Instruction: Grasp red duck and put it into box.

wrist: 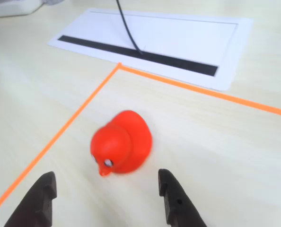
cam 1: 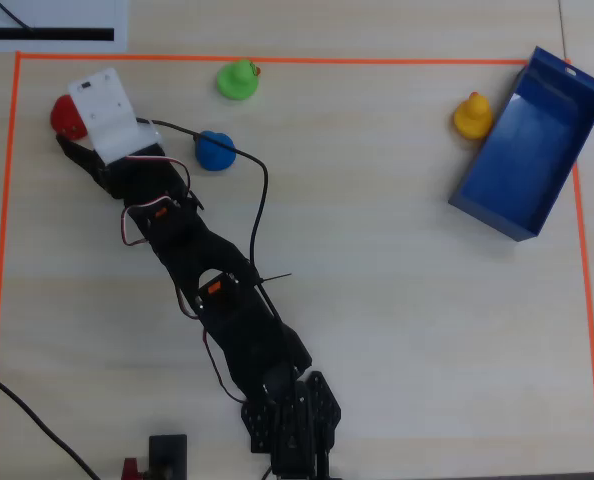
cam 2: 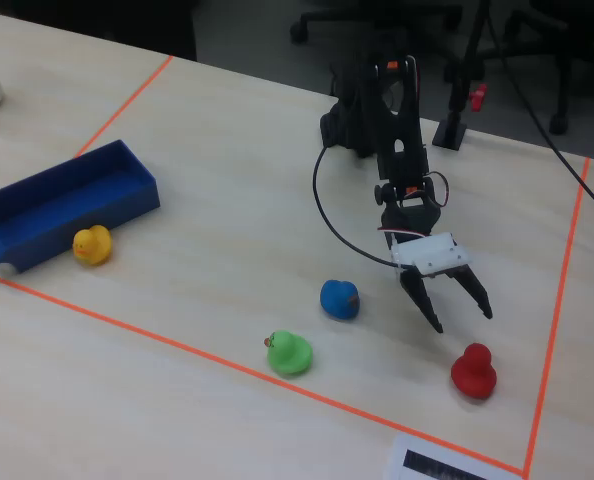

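The red duck sits on the table near the corner of the orange tape, its beak toward the camera in the wrist view. It also shows in the overhead view, partly under the white wrist part, and in the fixed view. My gripper is open, its two black fingers just short of the duck, one on each side; in the fixed view it hangs a little above and behind the duck. The blue box lies at the far right in the overhead view and at the left in the fixed view.
A blue duck, a green duck and a yellow duck beside the box stand on the table. Orange tape marks the work area. A white sheet with a black bar lies beyond the corner.
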Robot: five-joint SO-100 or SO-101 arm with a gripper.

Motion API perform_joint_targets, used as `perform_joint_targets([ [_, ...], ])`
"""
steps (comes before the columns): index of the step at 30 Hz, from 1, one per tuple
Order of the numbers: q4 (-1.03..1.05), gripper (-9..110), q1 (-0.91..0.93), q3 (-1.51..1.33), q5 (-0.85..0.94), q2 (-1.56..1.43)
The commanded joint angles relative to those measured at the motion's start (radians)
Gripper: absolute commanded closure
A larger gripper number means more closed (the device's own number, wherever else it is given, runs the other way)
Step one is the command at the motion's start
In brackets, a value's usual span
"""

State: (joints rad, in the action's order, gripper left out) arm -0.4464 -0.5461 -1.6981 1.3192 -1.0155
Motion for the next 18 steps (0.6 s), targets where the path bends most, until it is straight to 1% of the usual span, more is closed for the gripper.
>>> perform_joint_targets([
  [1, 0.015, 72, -0.025, 0.13, -0.011, 0.023],
  [6, 0.054, 72, -0.04, 0.23, -0.014, 0.092],
  [14, 0.176, 72, -0.048, 0.425, -0.032, 0.206],
  [18, 0.198, 71, -0.043, 0.489, -0.046, 0.249],
])
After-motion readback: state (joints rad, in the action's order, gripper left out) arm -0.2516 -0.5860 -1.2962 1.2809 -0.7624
